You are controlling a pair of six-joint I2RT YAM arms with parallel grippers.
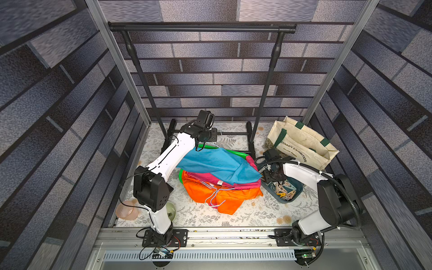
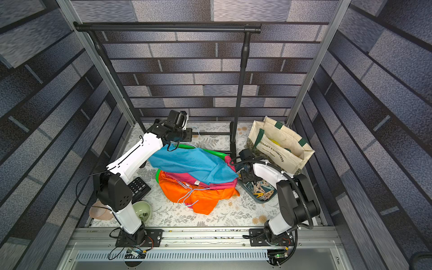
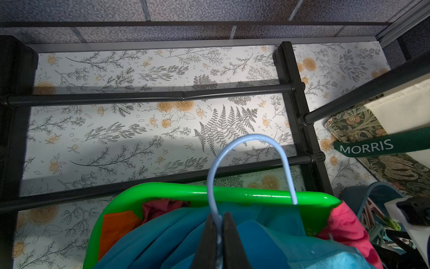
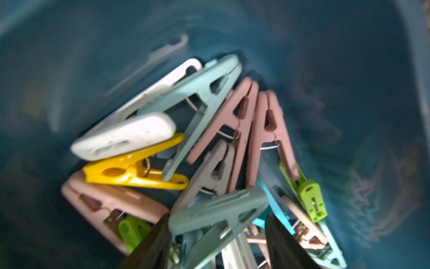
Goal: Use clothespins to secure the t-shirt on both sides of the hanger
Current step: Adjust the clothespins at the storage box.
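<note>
Clothespins (image 4: pixel 209 139) lie heaped in the blue bin (image 1: pixel 299 189) right of the basket (image 1: pixel 233 153): light, stiff, slippery; I'd pinch the tail ends. Right hand (image 4: pixel 216 216) open astride a grey-green pin (image 4: pixel 232 205); left hand (image 3: pixel 218 217) clamps the hanger hook (image 3: pixel 244 144).

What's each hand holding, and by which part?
Left hand pinches the blue hanger at its hook's neck. Right hand, open, straddles a grey-green clothespin; not gripped.

We note a robot test cell staged as a laundry corner: aluminium rail (image 1: pixel 222 233), printed brick-pattern walls (image 1: pixel 46 117), floral tabletop (image 1: pixel 233 217), black garment rack (image 1: pixel 201 28), green basket (image 3: pixel 256 194).
</note>
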